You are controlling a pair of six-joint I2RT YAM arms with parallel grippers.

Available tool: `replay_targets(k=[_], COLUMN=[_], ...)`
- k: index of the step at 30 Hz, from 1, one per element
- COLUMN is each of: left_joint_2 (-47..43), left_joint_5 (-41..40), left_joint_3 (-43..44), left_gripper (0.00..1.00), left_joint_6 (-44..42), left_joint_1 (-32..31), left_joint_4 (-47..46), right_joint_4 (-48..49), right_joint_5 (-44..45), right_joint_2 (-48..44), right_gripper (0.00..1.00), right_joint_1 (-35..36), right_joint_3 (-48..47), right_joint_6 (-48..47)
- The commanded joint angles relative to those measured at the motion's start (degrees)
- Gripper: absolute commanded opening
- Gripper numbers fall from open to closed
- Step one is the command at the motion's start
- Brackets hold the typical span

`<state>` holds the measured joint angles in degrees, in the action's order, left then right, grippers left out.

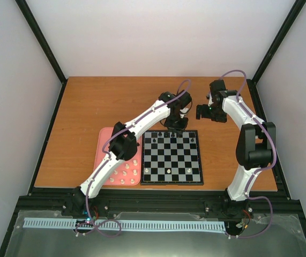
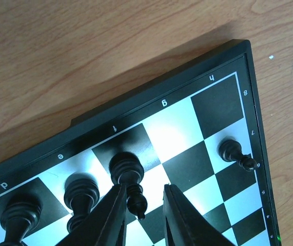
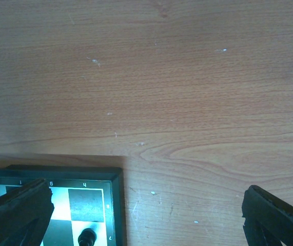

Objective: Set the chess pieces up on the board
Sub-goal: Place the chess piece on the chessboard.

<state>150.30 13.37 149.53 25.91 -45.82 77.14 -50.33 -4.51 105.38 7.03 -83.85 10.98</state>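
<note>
Matt wood-grain table point(image 2: 84, 51), glossy board point(image 2: 218, 102), shiny black chess pieces point(image 2: 125, 166)

A robotics lab cell — white panel walls point(image 1: 158, 37), black frame struts point(image 1: 40, 37), bench-bolted robot arms point(image 1: 142, 115)

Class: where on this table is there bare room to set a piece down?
Bare table lies beyond the pink tray and right of the board; its middle rows are free. Crowded: its far row under the left gripper, and the tray.
</note>
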Motion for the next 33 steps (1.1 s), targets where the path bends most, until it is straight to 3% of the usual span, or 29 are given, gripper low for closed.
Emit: replay_targets(k=[1, 28, 33], left_joint_2=[-0.56, -1.45, -2.04], left_joint_5=[0.10, -1.26, -1.14], left_joint_3=[2.54, 2.15, 2.08], left_gripper=[0.23, 0.23, 0.27], left_joint_6=[0.37, 0.46, 0.13], left_joint_1=[-0.50, 0.69, 0.74], left_joint_4=[-1.14, -2.16, -2.40], right_joint_4=[0.23, 0.34, 0.49], right_joint_5=[0.52, -0.73, -1.01], right_joint_2=[0.30, 0.08, 0.22], right_gripper=[1.00, 1.00, 1.00], right_joint_1=[-0.61, -0.59, -0.57], right_joint_3=[-1.14, -0.98, -1.22], right_joint_6=[0.18, -0.20, -0.22])
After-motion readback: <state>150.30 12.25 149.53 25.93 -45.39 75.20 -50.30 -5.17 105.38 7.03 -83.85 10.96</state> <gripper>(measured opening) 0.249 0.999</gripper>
